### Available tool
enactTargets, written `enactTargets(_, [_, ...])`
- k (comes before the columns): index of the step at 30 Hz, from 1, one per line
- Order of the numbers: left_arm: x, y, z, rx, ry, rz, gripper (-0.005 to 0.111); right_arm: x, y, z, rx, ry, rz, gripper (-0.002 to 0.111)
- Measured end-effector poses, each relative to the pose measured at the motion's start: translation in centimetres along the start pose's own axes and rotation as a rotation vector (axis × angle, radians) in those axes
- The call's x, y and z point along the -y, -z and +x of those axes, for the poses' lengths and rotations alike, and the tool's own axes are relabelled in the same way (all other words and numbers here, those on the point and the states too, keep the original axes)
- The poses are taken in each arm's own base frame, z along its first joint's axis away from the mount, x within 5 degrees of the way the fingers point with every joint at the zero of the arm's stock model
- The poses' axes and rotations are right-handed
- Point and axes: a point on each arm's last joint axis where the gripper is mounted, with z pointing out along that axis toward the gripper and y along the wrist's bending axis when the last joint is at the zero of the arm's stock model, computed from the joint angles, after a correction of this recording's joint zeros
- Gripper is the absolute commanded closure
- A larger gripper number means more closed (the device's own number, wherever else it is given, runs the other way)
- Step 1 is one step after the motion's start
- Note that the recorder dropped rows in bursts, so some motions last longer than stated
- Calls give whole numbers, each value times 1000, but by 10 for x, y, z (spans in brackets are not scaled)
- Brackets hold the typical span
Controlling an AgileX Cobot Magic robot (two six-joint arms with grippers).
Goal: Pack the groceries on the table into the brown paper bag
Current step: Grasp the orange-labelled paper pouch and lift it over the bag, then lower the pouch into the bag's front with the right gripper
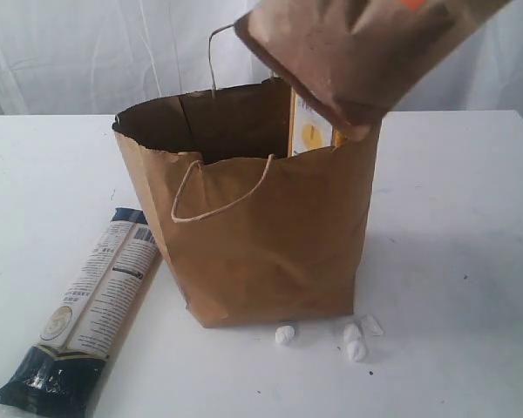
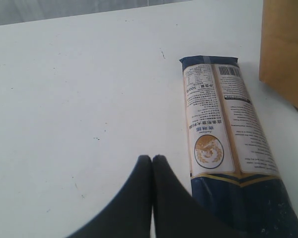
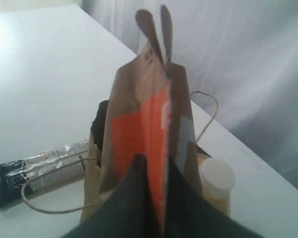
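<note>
so the right gripper (image 3: pixel 156 167) is clamped on the brown pouch (image 1: pixel 357 48) above the paper bag (image 1: pixel 261 248), left gripper (image 2: pixel 152 158) just pinched together near the navy-cream packet (image 2: pixel 223 131)

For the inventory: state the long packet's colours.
Navy ends, cream middle on the long packet; left wrist view shows it best.

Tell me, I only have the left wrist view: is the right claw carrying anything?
Observer: Yes, the right claw is shut on the brown pouch, up over the paper bag.
Operator: Anything inside the bag?
Observer: A white-capped bottle stands inside it.
Operator: Any clutter in front?
Observer: A few small white lumps lie on the table by the bag's base.
</note>
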Motion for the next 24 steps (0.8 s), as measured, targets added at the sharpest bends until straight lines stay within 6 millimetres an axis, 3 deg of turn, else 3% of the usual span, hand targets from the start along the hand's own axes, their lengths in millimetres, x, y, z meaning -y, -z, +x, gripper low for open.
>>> enactTargets(11, [0, 0, 0, 0, 0, 0, 107, -1, -74, -23, -25, 107, -123, 108])
enactTargets(18, [0, 0, 0, 0, 0, 0, 107, 4, -118, -15, -74, 177, -145, 108])
enactTargets(24, [0, 0, 0, 0, 0, 0, 107, 5, -143, -3, -132, 185, -169, 108])
